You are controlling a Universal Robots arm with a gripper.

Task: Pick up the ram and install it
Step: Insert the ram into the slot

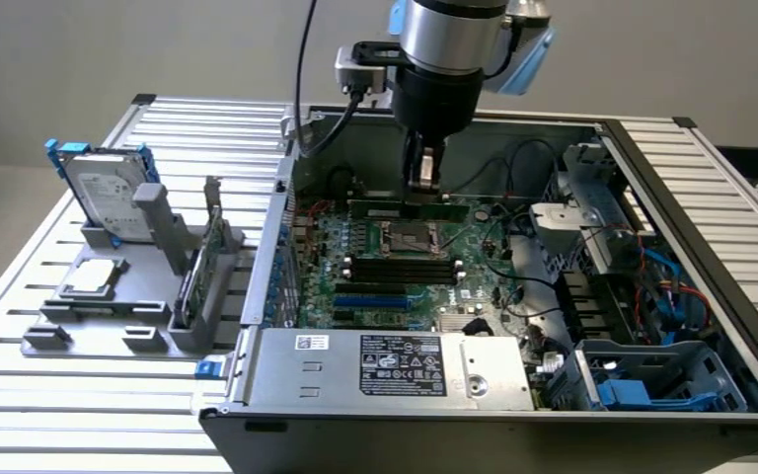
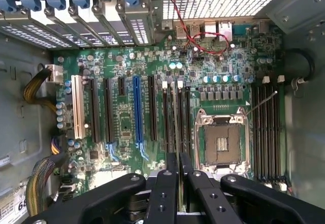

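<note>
End effector grips the ram over the motherboard.

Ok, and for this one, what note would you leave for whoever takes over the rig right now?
Gripper: shut on the ram, gripping its upper edge so the stick hangs level inside the open computer case.
Ram: in the air above the motherboard, close to the CPU socket, and not in any slot.
Done: the ram is picked up and is over the board.
Left: it is not yet seated. The black memory slots beside the socket look empty.
</note>
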